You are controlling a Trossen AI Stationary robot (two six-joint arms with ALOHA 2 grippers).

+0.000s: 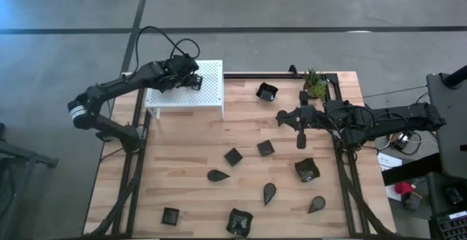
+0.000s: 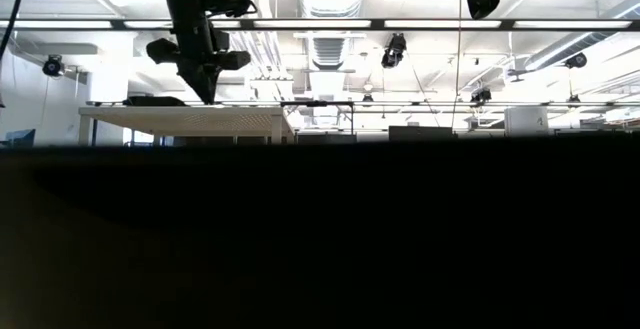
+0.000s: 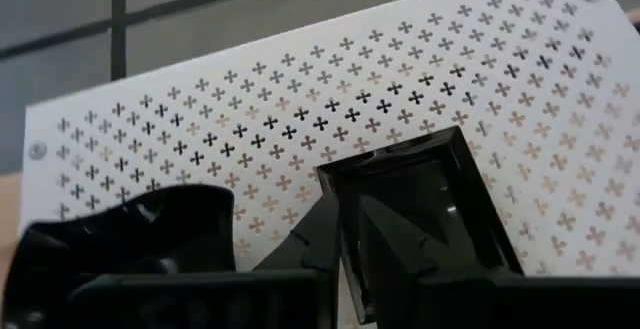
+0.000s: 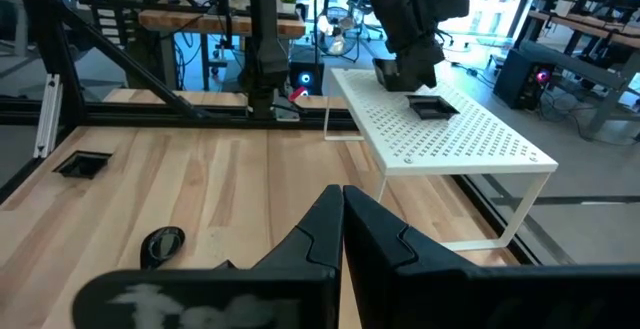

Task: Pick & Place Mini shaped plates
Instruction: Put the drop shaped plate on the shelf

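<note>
Along the near edge of the pale wooden plank worktop [image 1: 182,152] lie glossy black mini shaped plates: a small square plate [image 1: 171,215] at the near left, a larger plate with upturned rims [image 1: 238,221] beside it, and a teardrop plate [image 1: 316,205] to the right. Farther in sit another teardrop plate [image 1: 269,192], a pointed teardrop [image 1: 217,175], a rimmed plate [image 1: 306,170] and two small squares [image 1: 233,156].

The right claw [image 1: 300,140] hovers over the right middle of the worktop, its fingers pressed together and empty.

At the far left stands a white metal platform [image 1: 208,94] pierced with small cross-shaped holes. A square black plate [image 3: 425,184] rests on it, with the left claw [image 3: 350,254] just over that plate's edge, fingers narrowly together. A green potted plant [image 1: 315,84] stands at the far right, with a rimmed far plate [image 1: 267,90] to its left.
</note>
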